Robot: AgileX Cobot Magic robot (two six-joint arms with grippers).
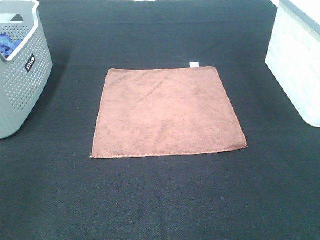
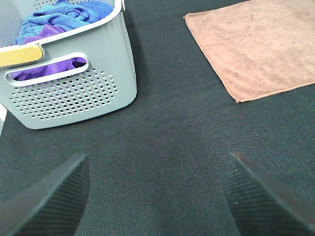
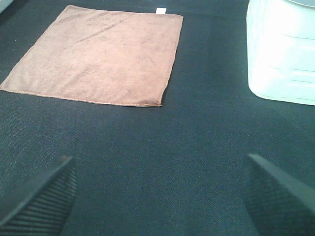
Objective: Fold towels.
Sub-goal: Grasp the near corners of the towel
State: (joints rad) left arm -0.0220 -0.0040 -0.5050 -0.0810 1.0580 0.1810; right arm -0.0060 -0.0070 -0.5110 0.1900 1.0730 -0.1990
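A reddish-brown towel [image 1: 167, 112] lies flat and unfolded in the middle of the black table, its small white tag [image 1: 194, 64] at the far edge. The left wrist view catches two of its corners [image 2: 256, 49], and the right wrist view takes in the whole cloth [image 3: 98, 54]. Neither arm appears in the high view. My left gripper [image 2: 156, 196] is open over bare black cloth, short of the towel, with nothing between its fingers. Wide open too, my right gripper [image 3: 160, 196] hovers over bare table on the towel's near side.
A grey perforated basket [image 1: 20, 70] stands at the far left, holding blue and purple cloths [image 2: 54, 24]. A white bin [image 1: 297, 55] stands at the far right. The black table covering [image 1: 160, 200] stretches in front of the towel.
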